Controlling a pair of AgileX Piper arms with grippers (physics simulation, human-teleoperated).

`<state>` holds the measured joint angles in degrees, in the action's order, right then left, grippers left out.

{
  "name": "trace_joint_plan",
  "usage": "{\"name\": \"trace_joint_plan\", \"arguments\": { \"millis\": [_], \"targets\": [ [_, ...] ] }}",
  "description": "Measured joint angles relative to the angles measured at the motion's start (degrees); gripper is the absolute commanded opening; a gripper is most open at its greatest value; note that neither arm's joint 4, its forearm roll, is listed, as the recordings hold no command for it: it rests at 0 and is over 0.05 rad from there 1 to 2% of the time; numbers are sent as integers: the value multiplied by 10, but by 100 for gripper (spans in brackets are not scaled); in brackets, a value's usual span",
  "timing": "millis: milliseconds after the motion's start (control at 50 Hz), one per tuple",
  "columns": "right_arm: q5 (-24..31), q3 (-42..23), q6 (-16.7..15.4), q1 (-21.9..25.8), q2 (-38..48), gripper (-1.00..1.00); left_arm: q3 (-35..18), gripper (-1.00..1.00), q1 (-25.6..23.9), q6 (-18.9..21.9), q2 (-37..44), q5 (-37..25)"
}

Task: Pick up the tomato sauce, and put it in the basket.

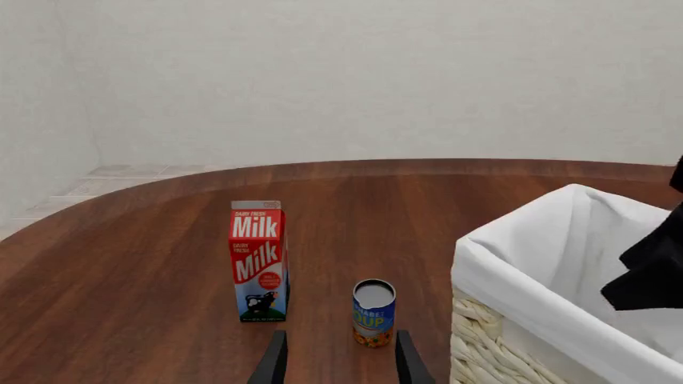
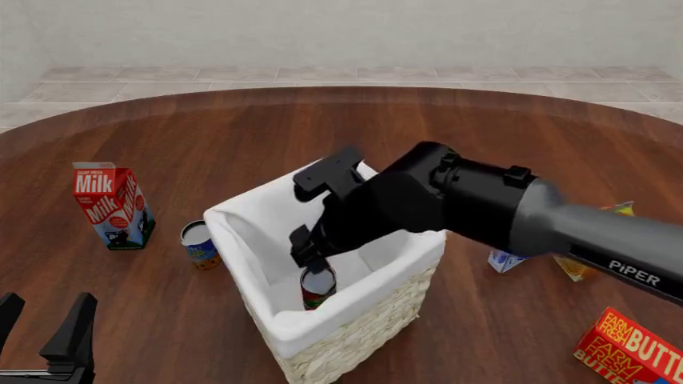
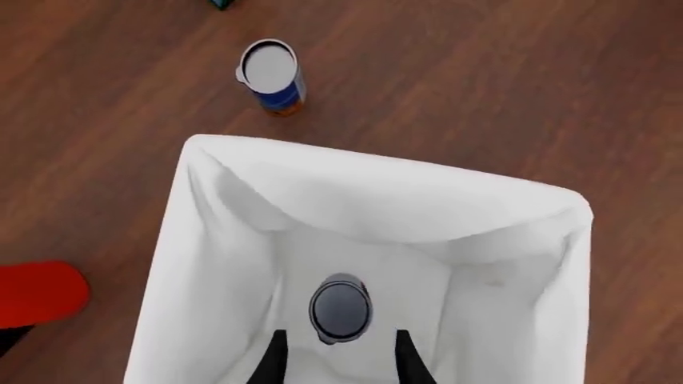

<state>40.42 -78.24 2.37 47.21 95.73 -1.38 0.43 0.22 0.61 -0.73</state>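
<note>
Left wrist view. My left hand (image 1: 339,360) is idle, its two fingers spread wide around nothing, low over the table (image 1: 139,272). Ahead of it stand the blue-and-orange can (image 1: 373,312) and the milk carton (image 1: 257,261); the basket (image 1: 533,320) is close beside them.

Front view. My right hand (image 2: 312,250) reaches down into the basket (image 2: 353,336). The tomato sauce (image 2: 317,288) stands upright on the basket floor, just under the hand. The left hand (image 2: 48,336) waits at the near edge of the table. A butter box (image 2: 629,344) lies well apart.

Right wrist view. The tomato sauce (image 3: 341,309) sits inside the white lining, silver top up, just ahead of and between my parted right fingers (image 3: 272,360), which do not touch it. I judge the placing done and the can released; what is left is to lift the hand clear of the basket (image 3: 385,192).
</note>
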Motion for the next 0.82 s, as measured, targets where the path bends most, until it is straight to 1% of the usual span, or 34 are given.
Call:
{"name": "trace_joint_plan", "arguments": {
  "millis": [220, 820],
  "targets": [
    [2, 16, -3, 7, -52, 100, 0, 100, 0, 0, 0, 0],
    [11, 82, -16, 14, -238, 100, 0, 100, 0, 0, 0, 0]
  ]
}}
